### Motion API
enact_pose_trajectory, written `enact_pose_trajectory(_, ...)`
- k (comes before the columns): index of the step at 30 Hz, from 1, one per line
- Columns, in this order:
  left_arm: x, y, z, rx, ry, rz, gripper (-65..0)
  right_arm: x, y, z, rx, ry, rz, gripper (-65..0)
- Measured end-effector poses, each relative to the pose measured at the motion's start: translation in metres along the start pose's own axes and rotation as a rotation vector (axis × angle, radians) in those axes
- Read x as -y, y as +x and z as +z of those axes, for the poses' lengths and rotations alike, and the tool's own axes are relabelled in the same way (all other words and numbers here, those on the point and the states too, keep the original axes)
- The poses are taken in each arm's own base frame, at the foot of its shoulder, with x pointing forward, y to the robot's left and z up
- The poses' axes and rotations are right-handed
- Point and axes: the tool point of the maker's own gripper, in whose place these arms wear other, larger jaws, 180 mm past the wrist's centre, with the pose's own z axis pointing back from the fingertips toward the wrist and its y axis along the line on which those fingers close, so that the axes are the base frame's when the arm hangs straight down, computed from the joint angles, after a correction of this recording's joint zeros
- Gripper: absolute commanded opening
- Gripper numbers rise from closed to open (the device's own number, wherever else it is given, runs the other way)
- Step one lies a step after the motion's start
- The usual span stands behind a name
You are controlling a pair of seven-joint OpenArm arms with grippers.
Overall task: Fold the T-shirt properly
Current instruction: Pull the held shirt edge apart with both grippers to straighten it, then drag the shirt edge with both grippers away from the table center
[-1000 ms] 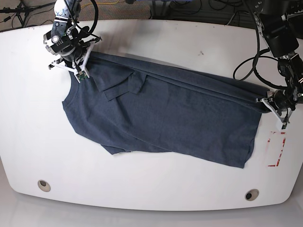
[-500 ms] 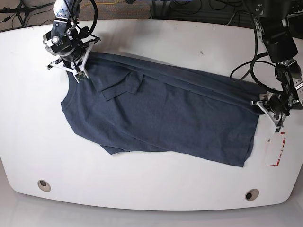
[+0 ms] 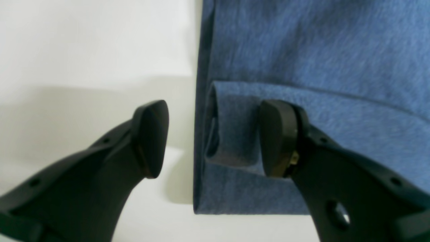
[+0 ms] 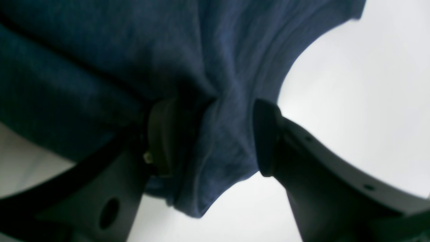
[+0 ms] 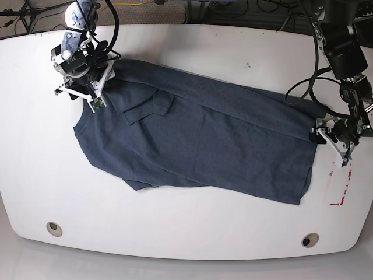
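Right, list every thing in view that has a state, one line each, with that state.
T-shirt: lying on the table, folded lengthwise, one sleeve showing on top.
Left gripper: open, straddling the rolled edge of the shirt, not pinching it.
Right gripper: open, bunched cloth between its jaws.
Table: white, bearing the shirt.

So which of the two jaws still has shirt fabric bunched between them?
The right gripper: a fold of the T-shirt hangs bunched between its open jaws. The left gripper's jaws straddle the rolled edge on the table.

No readable text, label or number shows anywhere in these views
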Motion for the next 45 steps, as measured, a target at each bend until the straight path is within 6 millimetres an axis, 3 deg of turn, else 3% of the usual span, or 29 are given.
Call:
enact_pose_trajectory(4,-0.009,0.019,0.016,0.086,0.018,0.029,-25.0,0.013,0.011,0.002,0.031,-0.027,-0.027,-31.4)
enact_pose_trajectory(9,-0.028,0.044,0.045,0.189,0.078,0.029,-25.1,0.044,0.020,0.008,0.057,-0.106,-0.075,-31.4)
enact_pose_trajectory(12,-0.027,0.050,0.053,0.212,0.079,-0.029,-25.1,0.053,0.029,0.010,0.080,-0.126,-0.084,-31.4)
enact_pose_trajectory(18,0.001,0.026,0.039,0.172,0.008,-0.128,-25.1,0.046,0.033,0.012,0.095,-0.108,-0.085,-31.5)
enact_pose_trajectory(22,0.006,-0.011,0.032,0.093,0.005,-0.145,-25.1,0.044,0.013,0.012,0.029,-0.111,-0.139,-31.5)
enact_pose_trajectory(24,0.004,-0.021,0.033,0.076,0.015,-0.149,-25.1,0.042,0.002,0.012,0.023,-0.112,-0.196,-31.5)
enact_pose_trajectory(29,0.008,-0.019,0.035,0.162,0.008,-0.153,-25.1,0.032,-0.023,0.011,-0.032,-0.102,-0.282,-31.5)
enact_pose_trajectory(36,0.015,-0.032,0.030,0.154,-0.011,-0.146,-25.1,0.025,-0.029,0.010,-0.038,-0.086,-0.282,-31.5)
enact_pose_trajectory(45,0.013,-0.012,0.041,0.214,0.007,-0.166,-25.1,0.006,-0.046,-0.010,-0.076,-0.015,-0.315,-31.5)
